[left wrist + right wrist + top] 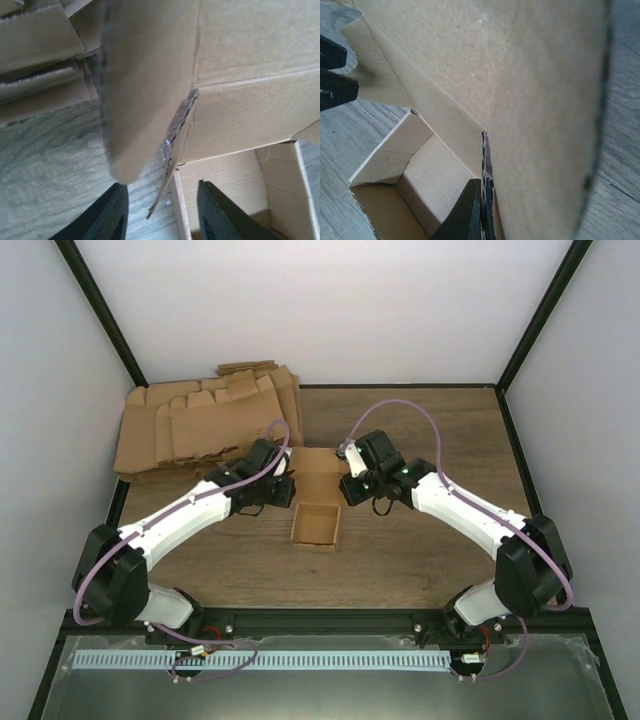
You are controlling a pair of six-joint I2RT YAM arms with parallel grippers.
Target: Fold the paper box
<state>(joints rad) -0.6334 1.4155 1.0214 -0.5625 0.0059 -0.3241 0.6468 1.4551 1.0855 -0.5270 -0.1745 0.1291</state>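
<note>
Top external view shows the paper box [314,525] at the middle of the surface [390,565]. Its tray is already formed and open upward, and the lid flap [318,468] reaches toward the upper part of the frame. The pile of flat blanks [200,425] lies close beside the flap at upper left.

The left arm reaches in diagonally from lower left, with the left claw [283,490] at the left edge of the lid flap. The right arm mirrors it from lower right, and the right claw [350,486] is at the flap's right edge. Both wrists are bent down toward the box.

In the left wrist view the fingers [110,215] are spread, with a thin side tab edge standing in the gap between them and not yet pinched. In the right wrist view one finger [465,210] lies against the flap's edge. The other finger is partly covered by the cardboard, but that claw is gripping.

The step in hand appears to be bringing the lid over the tray. To do it well:
- Both sides should rise and swing together, so the flap turns on its crease rather than twisting.
- The left claw should close on the tab before any lift.
- The tray looks light and could slide toward the lower frame, so push along the crease and not against the tray wall.
</note>
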